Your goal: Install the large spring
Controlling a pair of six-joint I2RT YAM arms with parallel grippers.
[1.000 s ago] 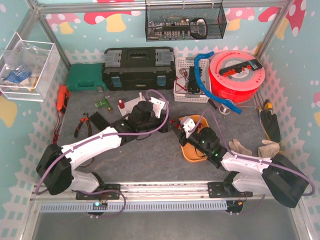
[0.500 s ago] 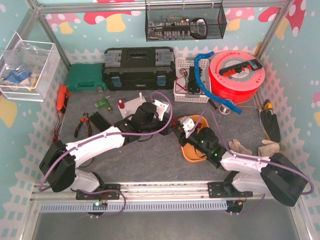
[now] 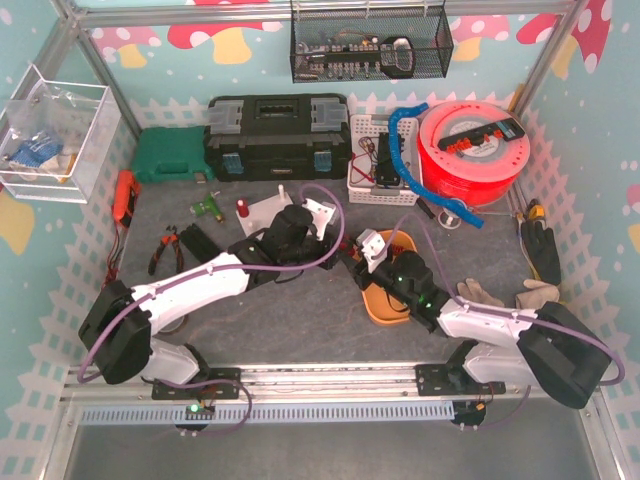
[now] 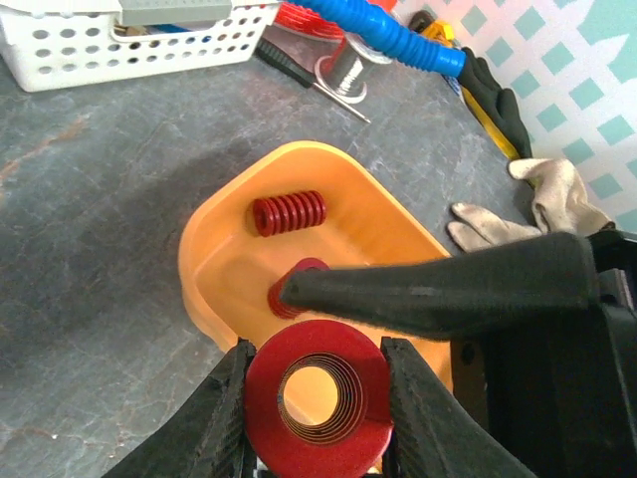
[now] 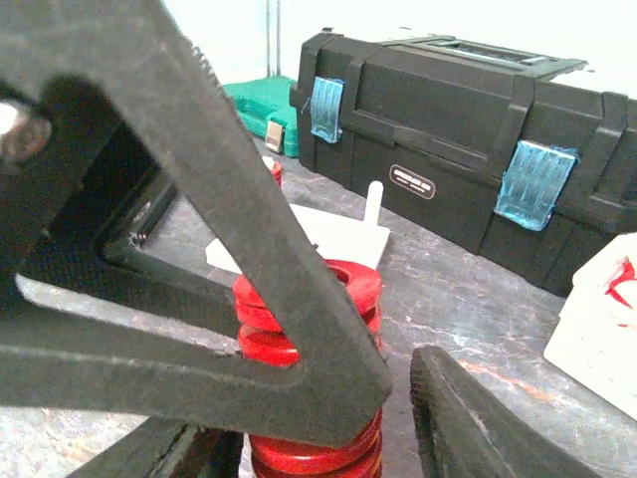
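My left gripper [image 4: 315,347] is shut on the large red spring [image 4: 363,398], which I see end-on between its fingers. In the right wrist view the spring [image 5: 343,284] stands upright, partly hidden behind the left gripper's black fingers [image 5: 249,249]. My right gripper [image 5: 309,398] is open, its jaws on either side of the spring, with a gap at the right finger. One right finger [image 4: 428,289] crosses just beyond the spring. Both grippers meet at mid-table, the left gripper [image 3: 330,243] next to the right gripper [image 3: 352,262]. A white base plate [image 5: 338,234] with an upright post [image 5: 374,199] lies behind.
An orange tray [image 4: 219,249] under the grippers holds a small red spring [image 4: 289,212] and another partly hidden one. A black toolbox [image 3: 277,135] and white basket [image 3: 380,160] stand at the back, beside a red cable reel [image 3: 472,150]. Pliers [image 3: 165,250] lie left, gloves [image 3: 500,295] right.
My right arm has shifted slightly left, its jaws opening around the spring. My left gripper shifted slightly right early on, then held still with the spring.
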